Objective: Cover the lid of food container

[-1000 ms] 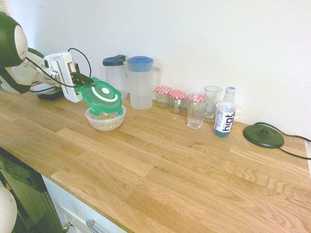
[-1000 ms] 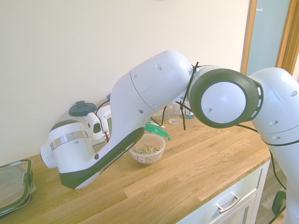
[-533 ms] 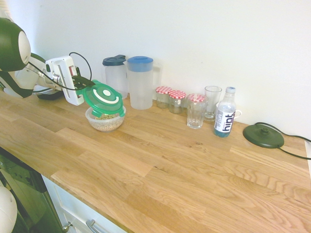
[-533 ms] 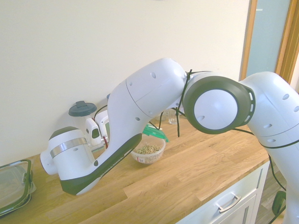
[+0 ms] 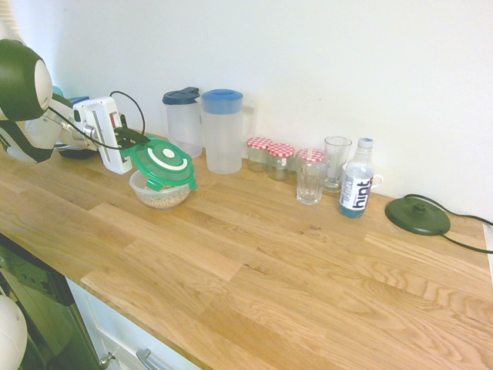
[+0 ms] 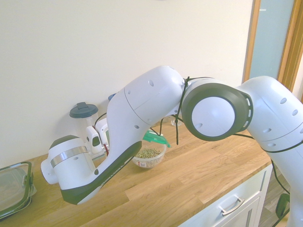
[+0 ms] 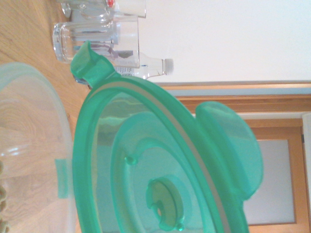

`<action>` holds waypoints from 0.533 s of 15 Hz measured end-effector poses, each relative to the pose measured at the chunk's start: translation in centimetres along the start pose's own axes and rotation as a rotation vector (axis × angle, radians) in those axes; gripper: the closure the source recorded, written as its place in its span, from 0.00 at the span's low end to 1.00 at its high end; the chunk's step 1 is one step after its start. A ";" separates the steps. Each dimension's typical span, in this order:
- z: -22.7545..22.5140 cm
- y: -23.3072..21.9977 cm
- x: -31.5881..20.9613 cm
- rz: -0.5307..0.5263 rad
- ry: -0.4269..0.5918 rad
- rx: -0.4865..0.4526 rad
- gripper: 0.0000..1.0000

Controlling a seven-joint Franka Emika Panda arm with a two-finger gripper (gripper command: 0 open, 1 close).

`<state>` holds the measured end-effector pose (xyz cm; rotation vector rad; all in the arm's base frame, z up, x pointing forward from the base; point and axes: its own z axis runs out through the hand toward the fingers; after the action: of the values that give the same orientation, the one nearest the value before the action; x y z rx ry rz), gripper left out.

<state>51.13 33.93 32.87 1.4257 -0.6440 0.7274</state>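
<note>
The green lid (image 5: 163,163) hangs tilted just over the food container (image 5: 159,193), a small clear bowl with beige grains inside. My gripper (image 5: 132,139) is shut on the lid's left edge, coming in from the left in the first exterior view. Seen from the second exterior view, only a green corner of the lid (image 6: 156,138) shows above the food container (image 6: 149,156); the arm hides the gripper. Up close in the wrist view, the lid's underside (image 7: 146,170) fills the picture next to the food container's rim (image 7: 34,145).
Against the wall stand two clear jugs with blue lids (image 5: 222,131), three checked-lid jars (image 5: 271,159), a glass (image 5: 311,176), a water bottle (image 5: 357,179) and a dark kettle base (image 5: 417,216). A rectangular clear box (image 6: 14,188) sits at the counter's far end.
The lid has come down and levelled out somewhat, ending closer over the bowl. The arm has sunk a little with it; the grip has stayed shut.
</note>
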 end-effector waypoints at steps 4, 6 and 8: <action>-0.3 0.2 -0.1 -0.002 0.002 0.006 1.00; -0.4 0.2 -0.2 -0.002 0.002 0.008 1.00; -0.4 0.2 -0.2 -0.002 0.003 0.008 0.00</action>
<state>50.85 34.34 32.86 1.4325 -0.6382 0.7309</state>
